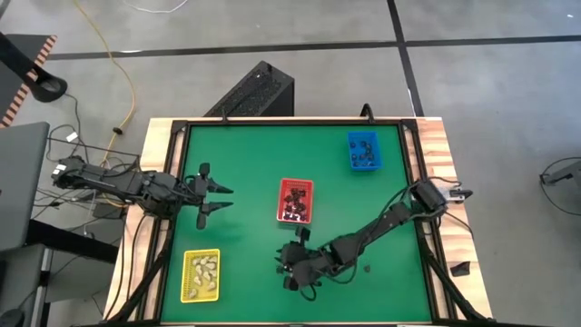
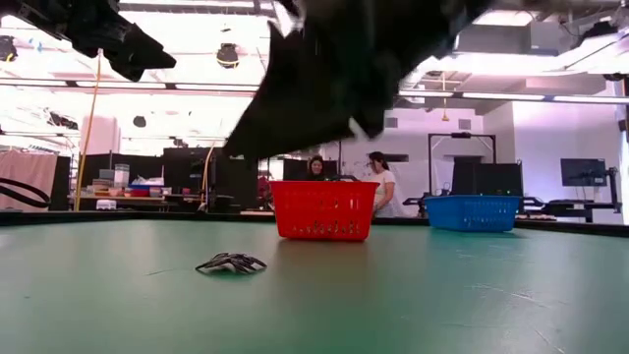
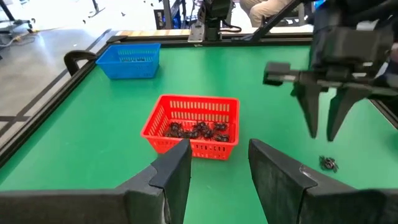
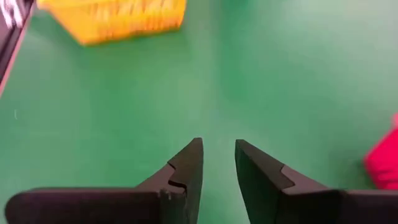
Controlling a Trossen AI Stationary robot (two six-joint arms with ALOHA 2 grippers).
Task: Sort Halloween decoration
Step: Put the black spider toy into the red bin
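The right gripper (image 1: pixel 284 270) hangs above the green table (image 1: pixel 245 163), a little in front of the red tray (image 1: pixel 295 201), its two fingers parted by a narrow gap with nothing between them. Its arm stretches low across the mat from the table's right edge, elbow bent, fingers pointing toward the yellow tray (image 1: pixel 201 275).

Three trays stand on the table: one red at the middle, one blue (image 1: pixel 364 152) behind and to the right of it, one yellow in front and to the left of it. Black Halloween decoration pieces (image 3: pixel 198 130) lie in the red tray, more dark ones in the blue, and cream pieces (image 1: pixel 201 270) in the yellow. One black piece (image 1: pixel 367 267) lies loose on the mat, in front and to the right of the red tray.

The left gripper (image 1: pixel 221 200) waits left of the red tray, arm level, fingers spread and empty.

Two people (image 2: pixel 349 169) stand in the room beyond.
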